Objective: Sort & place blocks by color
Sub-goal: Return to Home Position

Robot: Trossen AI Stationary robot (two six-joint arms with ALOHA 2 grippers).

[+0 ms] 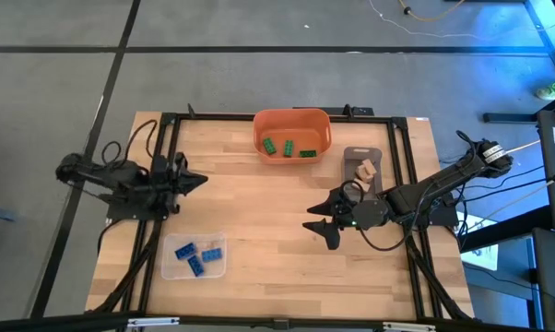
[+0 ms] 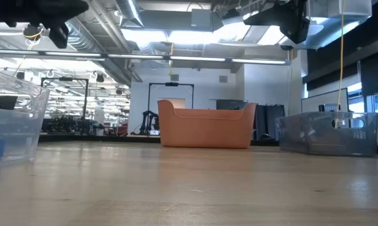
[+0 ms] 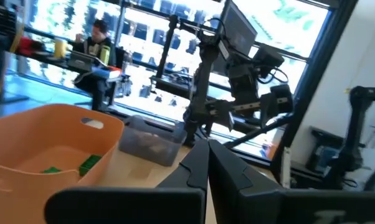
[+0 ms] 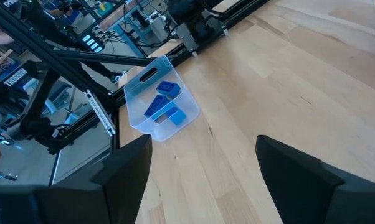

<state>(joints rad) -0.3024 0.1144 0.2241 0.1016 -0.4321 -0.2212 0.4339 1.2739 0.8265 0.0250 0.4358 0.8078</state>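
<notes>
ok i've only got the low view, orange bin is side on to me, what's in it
observer: three green blocks lie inside the orange bin.
operator: and the right pincer, is it holding anything
observer: no, it is open and empty, over the table near the grey tray.
</notes>
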